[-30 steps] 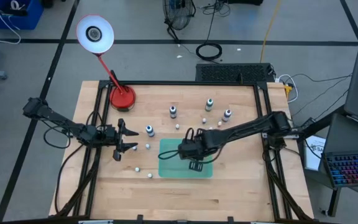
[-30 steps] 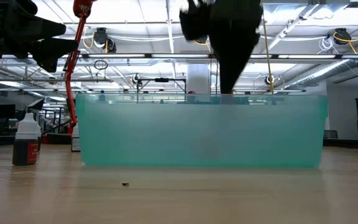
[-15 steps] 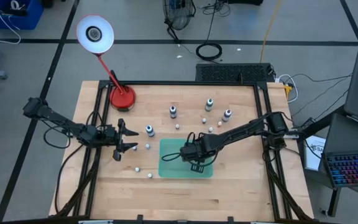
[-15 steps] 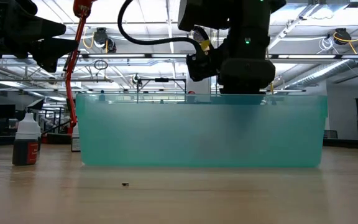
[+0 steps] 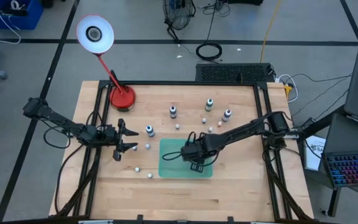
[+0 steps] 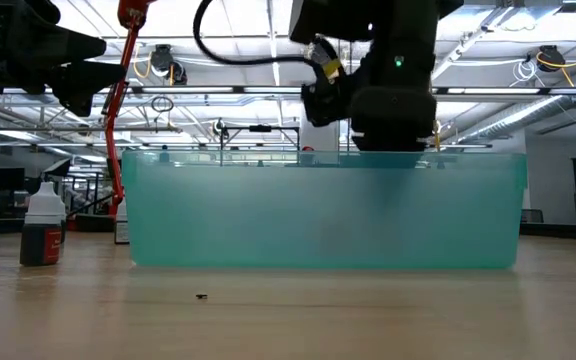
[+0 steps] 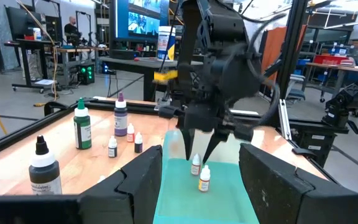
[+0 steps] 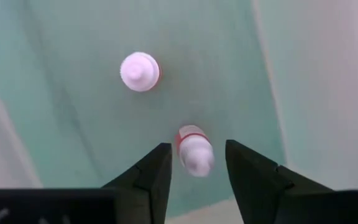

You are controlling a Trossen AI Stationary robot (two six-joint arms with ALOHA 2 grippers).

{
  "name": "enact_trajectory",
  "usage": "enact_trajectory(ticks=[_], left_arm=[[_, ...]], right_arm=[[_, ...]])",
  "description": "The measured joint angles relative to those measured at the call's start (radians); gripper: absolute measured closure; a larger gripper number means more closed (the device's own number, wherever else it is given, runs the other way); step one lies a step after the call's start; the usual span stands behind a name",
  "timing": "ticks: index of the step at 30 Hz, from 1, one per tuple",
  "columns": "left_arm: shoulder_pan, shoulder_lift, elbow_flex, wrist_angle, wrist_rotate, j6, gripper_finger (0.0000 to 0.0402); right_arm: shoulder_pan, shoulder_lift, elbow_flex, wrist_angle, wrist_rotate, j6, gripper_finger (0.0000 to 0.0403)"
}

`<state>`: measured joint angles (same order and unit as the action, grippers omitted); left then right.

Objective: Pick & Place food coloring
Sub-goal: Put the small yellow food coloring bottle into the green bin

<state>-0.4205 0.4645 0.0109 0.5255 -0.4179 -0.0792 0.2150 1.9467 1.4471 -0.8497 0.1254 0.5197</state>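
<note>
The food coloring is a set of tiny white-capped bottles. Two of them stand upright on the floor of the green tray [image 5: 169,163]. My right gripper [image 7: 200,149] points down into the tray, open. One bottle [image 8: 193,152] stands between its fingers with a small gap on each side. The other bottle [image 8: 140,71] stands beside it. Further small bottles [image 5: 150,130] stand on the wood around the tray. My left gripper [image 5: 127,139] waits open and level near the table's left edge, with nothing in it.
A red lamp base [image 5: 122,97] with a white lamp head stands at the far left. Larger bottles [image 5: 173,111] [image 5: 209,104] [image 5: 227,114] stand beyond the tray. Tiny bottles [image 5: 138,168] [image 5: 150,176] stand left of it. The tray's wall [image 6: 318,215] hides the right fingers in the low view.
My right gripper has gone down into the green tray. In the low view its fingers have sunk behind the tray's wall.
</note>
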Motion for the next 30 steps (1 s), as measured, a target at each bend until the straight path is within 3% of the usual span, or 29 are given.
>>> enact_trajectory(ticks=[9, 15, 18, 30], left_arm=[[0.000, 0.000, 0.000, 0.000, 0.000, 0.000, 0.0188], [0.000, 0.000, 0.000, 0.000, 0.000, 0.000, 0.0188], [0.000, 0.000, 0.000, 0.000, 0.000, 0.000, 0.0188], [0.000, 0.000, 0.000, 0.000, 0.000, 0.000, 0.0188]], right_arm=[[0.001, -0.175, 0.000, -0.048, 0.002, 0.084, 0.0273], [0.011, -0.281, 0.000, -0.239, 0.014, 0.168, 0.0273], [0.016, -0.311, -0.004, -0.352, 0.071, 0.221, 0.0273], [-0.002, -0.390, -0.273, -0.283, 0.082, 0.244, 0.0273]])
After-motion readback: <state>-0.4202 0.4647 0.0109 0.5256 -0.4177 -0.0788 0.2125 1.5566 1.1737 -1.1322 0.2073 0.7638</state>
